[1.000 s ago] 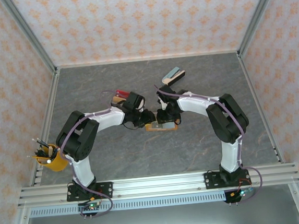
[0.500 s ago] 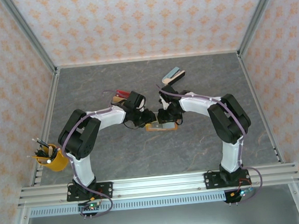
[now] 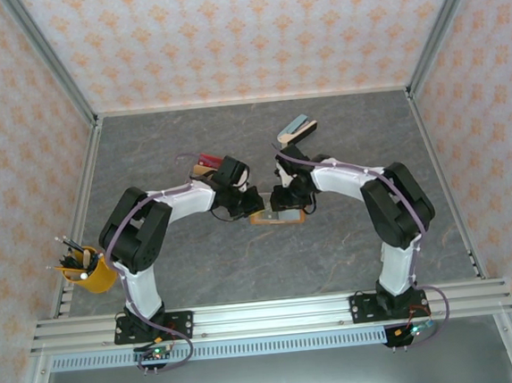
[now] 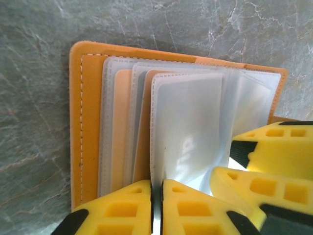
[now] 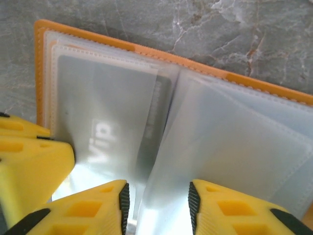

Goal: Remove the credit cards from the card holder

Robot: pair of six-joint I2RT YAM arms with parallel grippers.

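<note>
The card holder [image 3: 272, 217] lies open in the middle of the table [image 3: 200, 268], between the two arms. The left gripper [image 4: 156, 208] is pinched tight on a clear sleeve [image 4: 188, 127], while the right gripper [image 5: 157, 205] has its jaws apart, astride the fold beside a grey card [image 5: 112, 122]. The plastic looks thin, floppy and slick, so I'd grip the stiff card's edge instead.

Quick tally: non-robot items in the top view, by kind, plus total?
card holder: 1
grey-blue and black stapler-like wedge: 1
small red, tan and black pile: 1
yellow pen cup: 1
Total: 4
</note>
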